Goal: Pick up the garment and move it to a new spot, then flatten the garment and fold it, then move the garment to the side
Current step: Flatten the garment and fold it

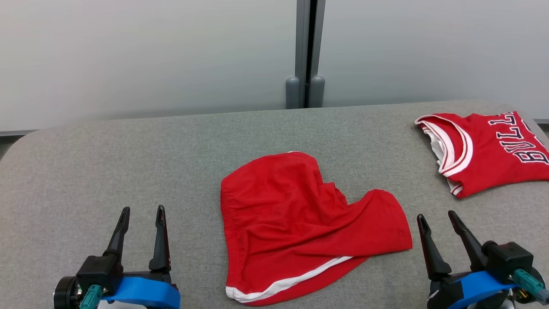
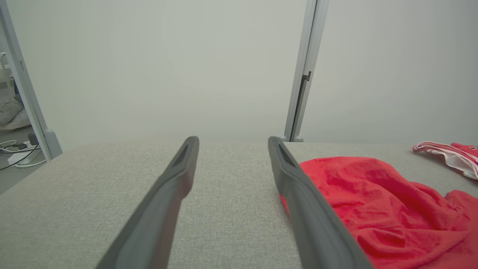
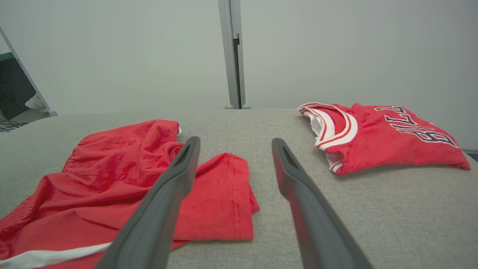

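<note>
Head view: one pair of red shorts point(image 1: 300, 223), rumpled, lying in the middle of the grey padded table point(image 1: 107, 163), with the gathered waistband toward your left and the white-trimmed hem toward the near edge. One red jersey point(image 1: 484, 150), lettered and folded, sits at the far right, well apart from the shorts. You may take it as already dealt with, which makes the shorts the garment in hand. Left gripper point(image 1: 143, 208): raised above the table at the near left, jaws spread wide, nothing between them, clear of the cloth. Right gripper point(image 1: 436, 214): raised above the table at the near right, jaws likewise spread and empty, just beside the right leg of the shorts. Left wrist view: bare table between the jaws; the shorts lie off to the right, their edge passing behind the right-hand jaw, and you cannot tell whether they touch. Right wrist view: jaws apart with bare table between them; the left-hand jaw crosses the shorts' leg in the picture, and the jersey sits beyond to the right. Status, by judgement: first step, the pick-up, not yet begun; flattening, folding and setting aside all remain. The next move calls for you to bring each gripper in over an outer edge of the shorts, pinch the cloth firmly, and lift both sides evenly so it hangs free of the table.
</note>
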